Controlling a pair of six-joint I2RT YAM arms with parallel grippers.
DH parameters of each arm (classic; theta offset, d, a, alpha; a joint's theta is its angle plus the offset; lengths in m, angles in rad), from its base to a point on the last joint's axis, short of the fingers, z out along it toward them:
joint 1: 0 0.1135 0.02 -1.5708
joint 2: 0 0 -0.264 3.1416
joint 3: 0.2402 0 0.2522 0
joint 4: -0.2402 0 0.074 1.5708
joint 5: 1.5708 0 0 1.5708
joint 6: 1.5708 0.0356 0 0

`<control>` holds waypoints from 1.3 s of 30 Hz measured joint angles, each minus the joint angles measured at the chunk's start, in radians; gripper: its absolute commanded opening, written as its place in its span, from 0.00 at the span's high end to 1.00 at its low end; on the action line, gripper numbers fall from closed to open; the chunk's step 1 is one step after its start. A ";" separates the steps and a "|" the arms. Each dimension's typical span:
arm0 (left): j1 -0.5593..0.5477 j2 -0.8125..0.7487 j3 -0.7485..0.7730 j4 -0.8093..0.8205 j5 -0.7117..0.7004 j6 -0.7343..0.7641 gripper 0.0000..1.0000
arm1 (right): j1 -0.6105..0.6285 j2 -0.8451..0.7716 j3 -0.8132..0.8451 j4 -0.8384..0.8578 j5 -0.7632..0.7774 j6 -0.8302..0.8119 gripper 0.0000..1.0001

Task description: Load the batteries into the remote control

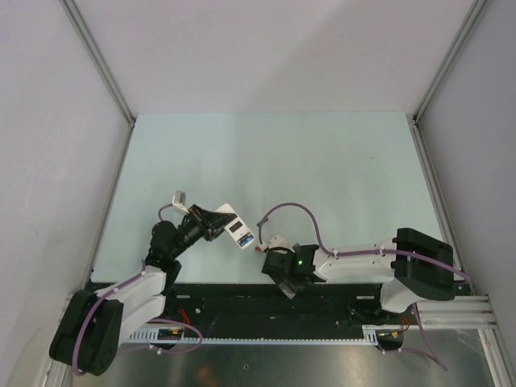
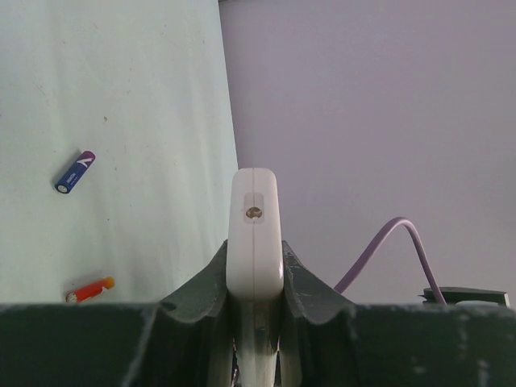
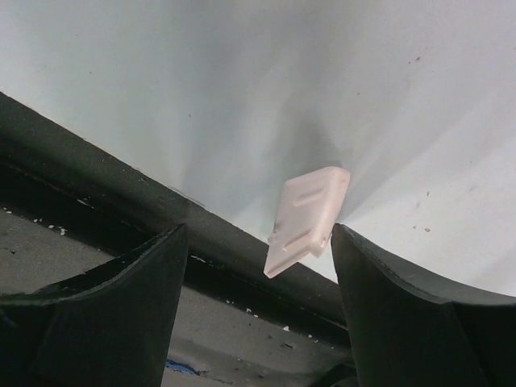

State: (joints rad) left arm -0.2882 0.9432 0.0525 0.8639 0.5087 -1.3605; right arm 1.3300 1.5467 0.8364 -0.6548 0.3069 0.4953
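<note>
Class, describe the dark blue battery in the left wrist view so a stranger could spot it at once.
Start at the pale green table filling the left half of the view, left of the white remote control. Two batteries lie there. The dark blue battery is the higher one, purple-tipped, unlike the red battery nearer the camera.

1. The gripper (image 3: 258,230) stood with its two dark fingers (image 3: 113,306) wide apart.
2. A small white piece (image 3: 308,216), grooved on its face, sat tilted between them, hard by the right finger; whether they touched could not be told.
3. Behind it lay the pale table (image 3: 242,81), edged by a dark strip (image 3: 97,161), with a grey surface (image 3: 48,250) below.
</note>
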 measured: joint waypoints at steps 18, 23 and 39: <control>0.000 -0.001 0.000 0.000 0.000 0.000 1.00 | -0.052 -0.022 -0.023 0.048 -0.044 -0.003 0.40; 0.000 -0.001 0.000 0.000 0.000 0.000 1.00 | -0.135 -0.111 -0.078 0.084 -0.095 0.004 0.46; 0.000 -0.001 0.000 -0.003 0.000 0.000 1.00 | -0.208 -0.301 -0.151 0.153 -0.166 0.012 0.29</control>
State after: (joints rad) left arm -0.2882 0.9424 0.0525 0.8608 0.5083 -1.3602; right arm 1.1217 1.2461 0.6853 -0.5018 0.1406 0.5076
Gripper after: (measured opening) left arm 0.254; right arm 0.703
